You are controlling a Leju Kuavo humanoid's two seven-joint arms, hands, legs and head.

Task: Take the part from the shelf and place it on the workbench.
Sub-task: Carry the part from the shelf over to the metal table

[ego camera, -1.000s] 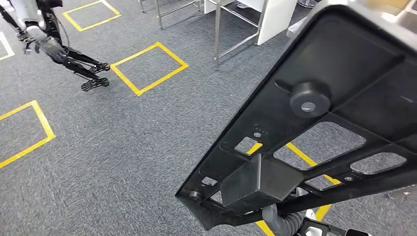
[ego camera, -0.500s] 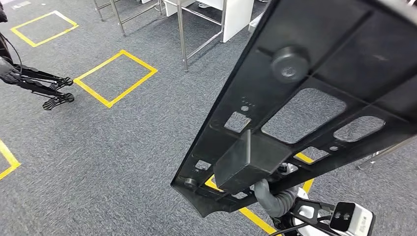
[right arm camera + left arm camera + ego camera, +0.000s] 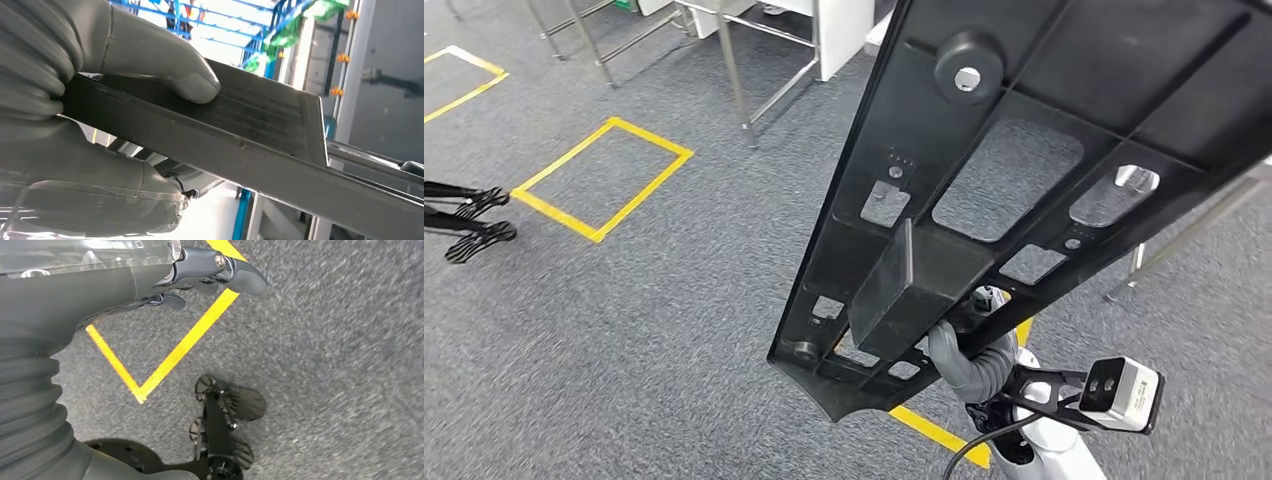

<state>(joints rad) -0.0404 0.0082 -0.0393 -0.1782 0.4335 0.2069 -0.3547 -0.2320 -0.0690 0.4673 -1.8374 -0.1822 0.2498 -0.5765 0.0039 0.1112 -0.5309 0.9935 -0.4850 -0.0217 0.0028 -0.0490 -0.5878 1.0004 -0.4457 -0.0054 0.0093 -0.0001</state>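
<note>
Robot lab/workshop: grey carpet [image 3: 654, 330] w/ yellow tape squares [image 3: 602, 180], steel benches [image 3: 754, 75].

No readable text, label, brand, number or sign is found in any view. The black part [image 3: 1064, 150] carries moulded holes, ribs, a box-shaped block and round knobs, with no lettering that can be made out. The yellow tape lines [image 3: 599, 180] on the carpet form plain outlines without characters. The small camera box [image 3: 1124, 393] shows no legible marking.
</note>
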